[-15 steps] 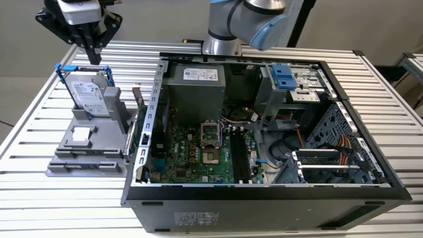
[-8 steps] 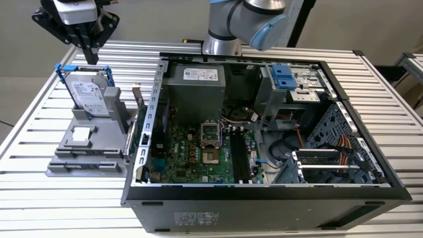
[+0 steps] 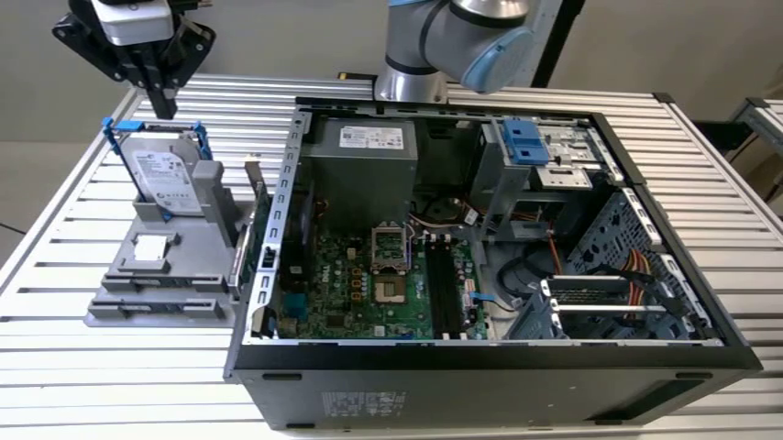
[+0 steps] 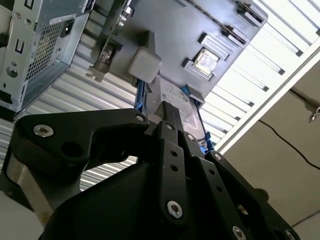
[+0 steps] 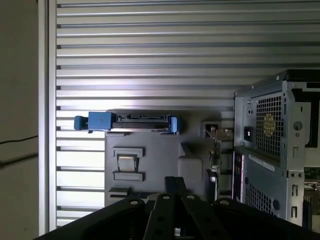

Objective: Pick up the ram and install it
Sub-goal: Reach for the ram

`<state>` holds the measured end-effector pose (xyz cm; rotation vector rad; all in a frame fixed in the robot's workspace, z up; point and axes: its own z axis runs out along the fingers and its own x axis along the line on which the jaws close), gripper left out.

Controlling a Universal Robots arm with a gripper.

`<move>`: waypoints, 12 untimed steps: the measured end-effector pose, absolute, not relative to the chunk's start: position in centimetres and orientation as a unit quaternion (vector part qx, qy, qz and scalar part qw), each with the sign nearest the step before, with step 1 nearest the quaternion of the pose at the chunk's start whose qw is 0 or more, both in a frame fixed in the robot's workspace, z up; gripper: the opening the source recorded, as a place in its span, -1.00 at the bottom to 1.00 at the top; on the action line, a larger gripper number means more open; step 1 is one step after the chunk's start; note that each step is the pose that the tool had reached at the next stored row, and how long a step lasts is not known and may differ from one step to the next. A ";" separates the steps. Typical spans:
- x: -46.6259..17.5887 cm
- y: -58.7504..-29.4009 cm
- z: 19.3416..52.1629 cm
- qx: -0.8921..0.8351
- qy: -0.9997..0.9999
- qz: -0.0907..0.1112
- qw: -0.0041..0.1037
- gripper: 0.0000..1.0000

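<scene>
The ram (image 3: 240, 261) looks like a thin dark stick lying across the near end of the grey holder (image 3: 147, 280); I cannot make it out clearly. My gripper (image 3: 161, 108) hangs high over the holder's far end, above the hard drive (image 3: 165, 174), well away from the ram. Its black fingers (image 4: 167, 117) sit together, shut on nothing. Inside the open case lies the green motherboard (image 3: 348, 275) with long black memory slots (image 3: 441, 284). In the first wrist view the gripper (image 5: 175, 181) looks straight down on the holder (image 5: 160, 160).
The silver hard drive with blue handles (image 5: 132, 122) stands upright in the holder. A small pale square part (image 3: 149, 246) lies on the holder. The open case (image 3: 490, 376) fills the exterior view's right half of the slatted metal table (image 3: 49, 238). The arm's base (image 3: 410, 82) stands behind the case.
</scene>
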<state>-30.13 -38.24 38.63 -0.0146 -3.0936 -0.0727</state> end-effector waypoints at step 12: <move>-31.0 -38.2 38.6 -0.004 -0.999 -0.023 0.026 -1.00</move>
